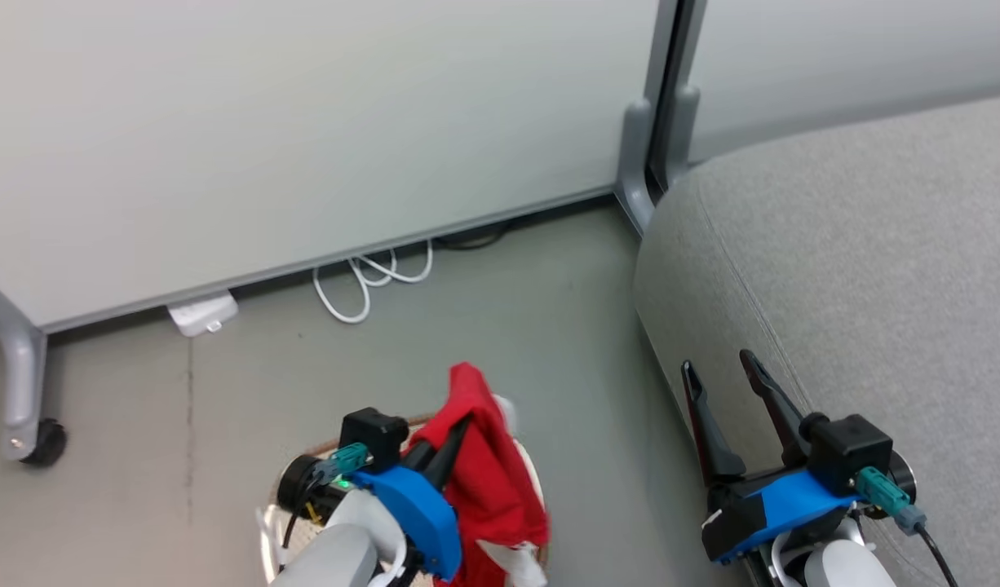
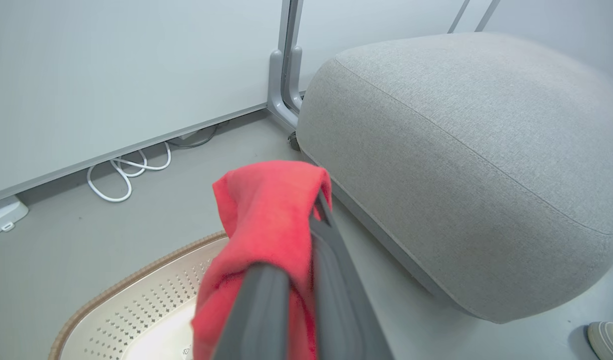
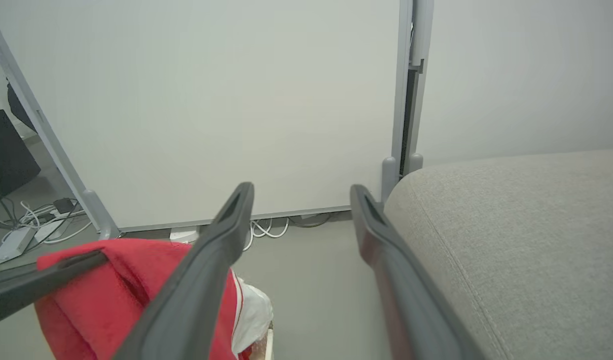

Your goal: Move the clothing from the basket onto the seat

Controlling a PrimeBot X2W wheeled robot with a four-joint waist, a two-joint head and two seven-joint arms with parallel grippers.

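- One piece of red clothing [image 1: 488, 481] hangs clamped in my left gripper [image 1: 461, 425], bottom centre of the head view, above the basket [image 2: 136, 305].
- My right gripper [image 1: 719, 363] stands wide apart and empty at lower right, over the rounded edge of the seat [image 1: 859, 269].
- A white cable [image 1: 369, 281] lies on the floor [image 1: 508, 326], upper middle.

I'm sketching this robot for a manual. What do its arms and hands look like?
The left hand and right hand match: two long dark tapered fingers on a blue bracket, a black block with a teal plug, and pale forearms.
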